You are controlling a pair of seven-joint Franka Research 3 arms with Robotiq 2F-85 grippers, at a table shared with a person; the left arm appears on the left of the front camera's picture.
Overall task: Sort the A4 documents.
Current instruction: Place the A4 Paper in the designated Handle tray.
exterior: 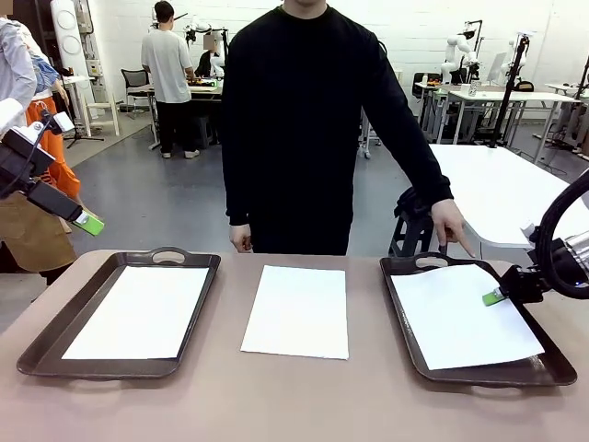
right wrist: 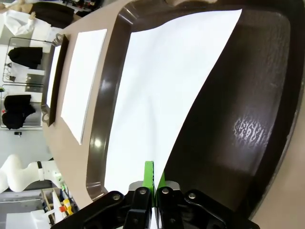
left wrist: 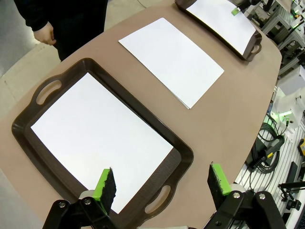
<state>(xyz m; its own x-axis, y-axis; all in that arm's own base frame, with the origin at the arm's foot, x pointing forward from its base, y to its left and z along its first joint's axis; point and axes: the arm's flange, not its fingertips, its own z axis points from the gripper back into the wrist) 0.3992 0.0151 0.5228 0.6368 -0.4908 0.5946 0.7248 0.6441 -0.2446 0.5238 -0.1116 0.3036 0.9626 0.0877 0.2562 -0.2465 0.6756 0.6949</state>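
Across the table (exterior: pixel 294 405), three blank white A4 sheets (exterior: pixel 296 310) are lying lengthwise toward the person (exterior: pixel 304 129).
The left gripper (left wrist: pixel 162 185) is hanging wide open, raised near the left tray (exterior: pixel 37 352), where the left sheet (exterior: pixel 138 311) is lying square; the middle sheet (exterior: pixel 296 322) is resting on bare table; the right gripper (exterior: pixel 494 297) is clenching the edge of the right sheet (exterior: pixel 460 318), skewed in the right tray (exterior: pixel 552 370).

We see the A4 documents (exterior: pixel 296 311) as thin, matt white paper; the right tray (right wrist: pixel 248 129) looks like glossy dark brown plastic with a grained floor; the tabletop (exterior: pixel 304 396) is smooth, matt brown.
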